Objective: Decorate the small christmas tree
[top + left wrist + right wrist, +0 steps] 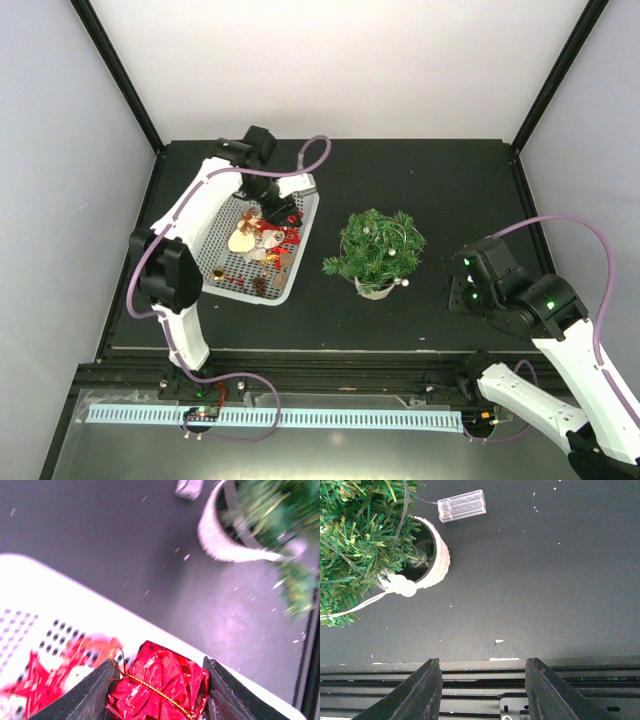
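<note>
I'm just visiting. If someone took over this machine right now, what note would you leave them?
Left gripper: shut on a red foil ornament, over the basket rim.
Right gripper: open, empty, near the table's front edge.
Small christmas tree: upright, right of the basket, light string on.
Done: one ornament picked. To do: hang it, then the others.

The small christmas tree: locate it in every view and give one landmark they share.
Top external: small christmas tree mid-table, right of the basket.
Left wrist: tree blurred, top right corner.
Right wrist: tree in top left corner.
Shared landmark: its whitish pot.
</note>
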Available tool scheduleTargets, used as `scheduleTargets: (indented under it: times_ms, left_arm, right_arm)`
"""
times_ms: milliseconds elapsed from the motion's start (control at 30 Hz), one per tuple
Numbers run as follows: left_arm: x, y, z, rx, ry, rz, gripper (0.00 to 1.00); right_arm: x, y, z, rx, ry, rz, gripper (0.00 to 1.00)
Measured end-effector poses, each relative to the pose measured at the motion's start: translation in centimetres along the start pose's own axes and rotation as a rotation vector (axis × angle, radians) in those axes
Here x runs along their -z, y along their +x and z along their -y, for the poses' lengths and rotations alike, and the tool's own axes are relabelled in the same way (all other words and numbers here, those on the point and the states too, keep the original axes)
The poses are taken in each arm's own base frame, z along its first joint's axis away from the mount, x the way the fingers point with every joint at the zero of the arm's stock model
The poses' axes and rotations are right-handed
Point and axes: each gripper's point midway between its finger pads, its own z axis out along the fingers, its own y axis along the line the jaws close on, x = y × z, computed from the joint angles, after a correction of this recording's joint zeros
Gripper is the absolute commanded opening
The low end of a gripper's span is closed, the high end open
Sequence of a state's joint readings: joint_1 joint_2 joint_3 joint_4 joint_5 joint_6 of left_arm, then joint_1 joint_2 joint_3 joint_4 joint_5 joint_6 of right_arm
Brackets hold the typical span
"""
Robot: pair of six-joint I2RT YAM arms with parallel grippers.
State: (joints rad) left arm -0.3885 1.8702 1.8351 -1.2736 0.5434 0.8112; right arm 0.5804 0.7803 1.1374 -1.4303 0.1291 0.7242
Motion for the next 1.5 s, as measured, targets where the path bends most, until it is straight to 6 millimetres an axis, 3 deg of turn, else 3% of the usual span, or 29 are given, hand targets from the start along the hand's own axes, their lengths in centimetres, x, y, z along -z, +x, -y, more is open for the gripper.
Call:
scheduleTargets:
  times_ms: [100,267,433,500,600,800,1067,1233,1500]
  left_arm:
    - [0.3,3.2,-2.4,0.068,-0.048,-0.040,0.46]
    - [-3.1,9.3,-3.3,0.120,-0.067,-0.198,0.46]
    - [-5.2,12.8,-4.0,0.136,-0.088,-0.306,0.61]
    - [-5.3,13.2,-4.6,0.135,-0.108,-0.318,0.69]
    - [-5.2,13.3,-5.4,0.130,-0.142,-0.319,0.74]
    - [-4.9,13.8,-6.5,0.132,-0.181,-0.325,0.69]
    - [-4.6,16.0,-6.5,0.147,-0.168,-0.363,0.69]
    - [-4.2,16.8,-6.1,0.156,-0.131,-0.365,0.60]
    - [-4.5,17.2,-3.6,0.177,0.007,-0.343,0.45]
  right_arm:
    - [-0.3,0.2,0.1,0.001,0.004,-0.006,0.48]
    - [-0.6,0.2,0.1,0.001,0.004,-0.008,0.48]
    - [-0.6,0.2,0.0,0.001,0.003,-0.006,0.48]
    - [-0.6,0.2,0.0,0.001,0.002,-0.006,0.48]
    - [-0.6,0.2,0.0,0.001,0.000,-0.008,0.48]
    - [-0.6,0.2,-0.1,0.002,0.000,-0.012,0.48]
    - [-0.9,0.2,-0.2,0.010,0.007,-0.023,0.48]
    - [-1.2,0.1,-0.4,0.012,0.005,-0.026,0.48]
    - [-1.7,0.2,-0.5,0.015,0.005,-0.034,0.48]
